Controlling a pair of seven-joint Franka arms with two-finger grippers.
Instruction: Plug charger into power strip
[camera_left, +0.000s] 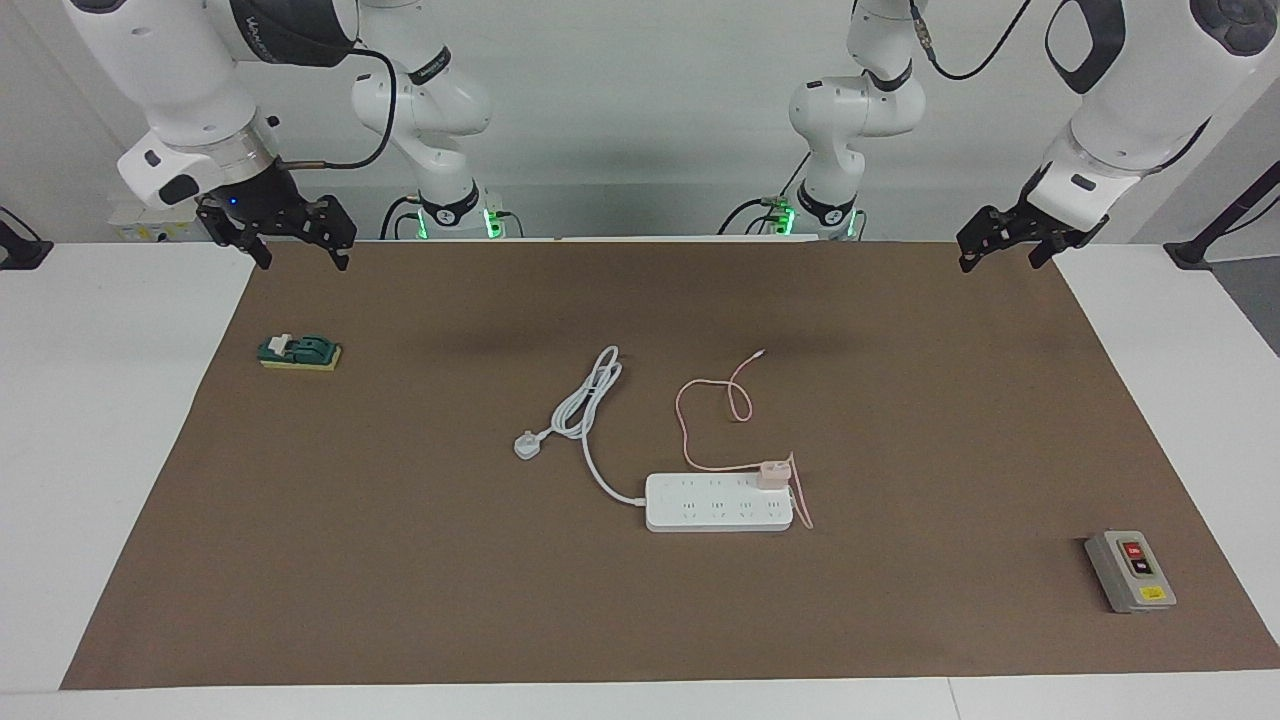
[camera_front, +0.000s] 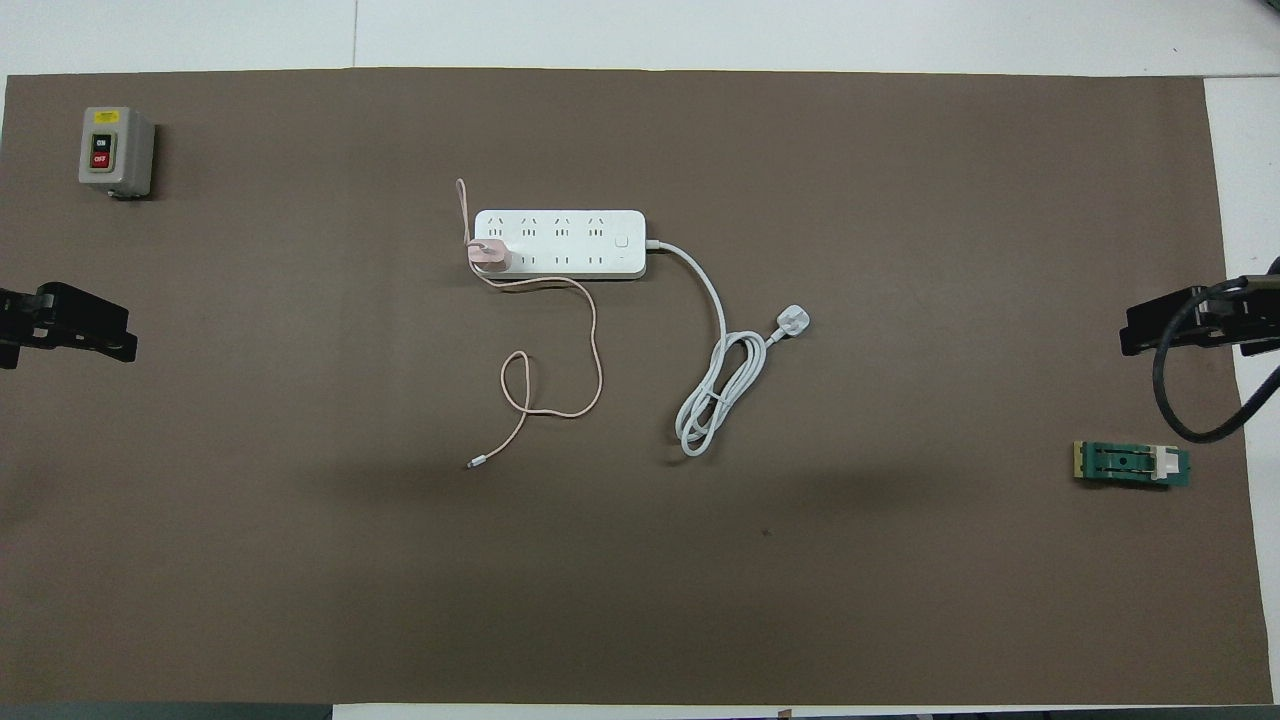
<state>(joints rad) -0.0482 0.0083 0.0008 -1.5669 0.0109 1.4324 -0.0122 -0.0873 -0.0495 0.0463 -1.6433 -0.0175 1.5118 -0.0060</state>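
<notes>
the small pale-pink cube-shaped charger (camera_left: 774, 472) (camera_front: 489, 254) is sitting on the long flat white power strip (camera_left: 718, 503) (camera_front: 559, 244), plugged into the socket at the end toward the left arm's side of the surface, in the row nearer to the robots. its long thin pink cable (camera_left: 712, 415) (camera_front: 560, 370) is looping away over the brown mat (camera_left: 900, 400) (camera_front: 800, 550) toward the robots, with its free tip lying loose. the strip's thick white cord (camera_left: 590, 410) (camera_front: 720, 385) is coiling toward the robots too (ending in a white rounded plug (camera_left: 527, 445) (camera_front: 792, 321) lying flat on the mat). the left hand (camera_left: 1012, 243) (camera_front: 75, 322) is hanging in the air over the mat's edge at its own end, touching nothing, and its fingers are standing wide open. the right hand (camera_left: 297, 240) (camera_front: 1185, 322) is hanging with fingers spread wide and holding nothing, over the mat's corner near a small green and yellow block (camera_left: 300, 351) (camera_front: 1132, 464). a small grey box with red and black buttons (camera_left: 1131, 570) (camera_front: 116, 151) is resting at the left arm's end, farther from the robots than the strip.
</notes>
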